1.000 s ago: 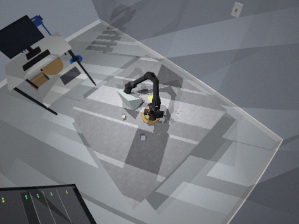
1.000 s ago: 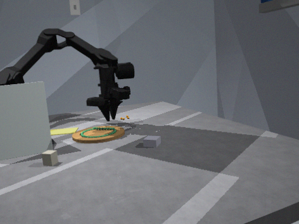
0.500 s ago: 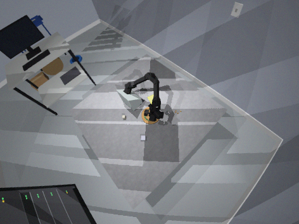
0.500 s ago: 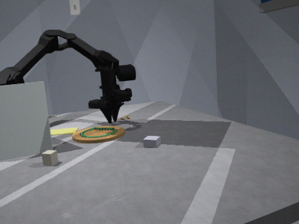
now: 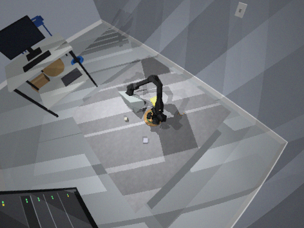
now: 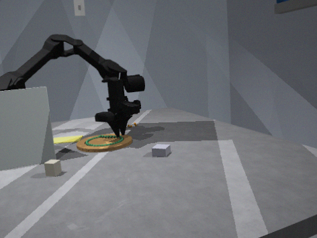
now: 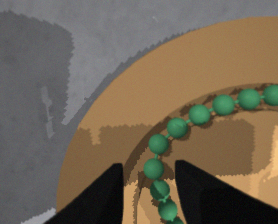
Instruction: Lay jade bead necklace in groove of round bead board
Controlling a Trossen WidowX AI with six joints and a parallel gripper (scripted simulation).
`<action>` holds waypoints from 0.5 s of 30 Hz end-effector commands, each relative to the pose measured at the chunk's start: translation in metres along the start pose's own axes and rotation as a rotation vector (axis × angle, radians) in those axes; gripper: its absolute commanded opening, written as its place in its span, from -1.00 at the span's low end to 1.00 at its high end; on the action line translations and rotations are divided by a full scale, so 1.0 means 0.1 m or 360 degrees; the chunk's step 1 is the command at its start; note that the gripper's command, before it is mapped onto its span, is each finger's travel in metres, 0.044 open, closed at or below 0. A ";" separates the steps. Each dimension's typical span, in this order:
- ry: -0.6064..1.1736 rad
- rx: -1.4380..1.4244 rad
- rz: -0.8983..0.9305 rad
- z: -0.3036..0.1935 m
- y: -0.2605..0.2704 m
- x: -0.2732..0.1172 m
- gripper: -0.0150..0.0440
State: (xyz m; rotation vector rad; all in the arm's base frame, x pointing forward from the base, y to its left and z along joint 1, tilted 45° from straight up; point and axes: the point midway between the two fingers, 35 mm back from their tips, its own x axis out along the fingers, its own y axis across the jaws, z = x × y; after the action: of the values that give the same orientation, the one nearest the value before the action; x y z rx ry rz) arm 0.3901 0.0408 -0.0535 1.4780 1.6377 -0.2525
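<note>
The round wooden bead board [image 5: 149, 123] [image 6: 104, 149] [image 7: 150, 82] lies flat under the arm. The jade necklace [image 6: 101, 145] [image 7: 223, 105] lies on it as a loop of green beads. In the wrist view its upper arc follows the groove, while the beads toward the bottom run inward of the groove. My gripper [image 6: 120, 135] [image 7: 148, 170] points down, its fingertips low over the board and partly open. The fingers stand on either side of the strand at the bend, with gaps beside the beads. Fingertip contact with the board cannot be told.
A cream cube [image 5: 126, 119] [image 6: 53, 168] and a lavender block [image 5: 145, 140] [image 6: 161, 150] stand near the board. A yellow sheet [image 5: 153, 100] [image 6: 68, 139] and a pale upright panel [image 5: 133, 101] [image 6: 23, 128] are nearer the arm's base. Small orange pieces [image 5: 181, 113] [image 6: 129, 126] lie beyond the board.
</note>
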 end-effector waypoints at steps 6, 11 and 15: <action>0.0002 0.0004 -0.0004 0.00 -0.01 0.03 -0.26; 0.0002 0.0004 -0.0004 0.00 -0.01 0.03 -0.49; 0.0002 0.0004 -0.0004 0.00 -0.01 0.03 -0.49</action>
State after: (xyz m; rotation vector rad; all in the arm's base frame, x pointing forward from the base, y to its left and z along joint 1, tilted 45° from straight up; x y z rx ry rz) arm 0.3894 0.0432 -0.0566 1.4788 1.6413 -0.2552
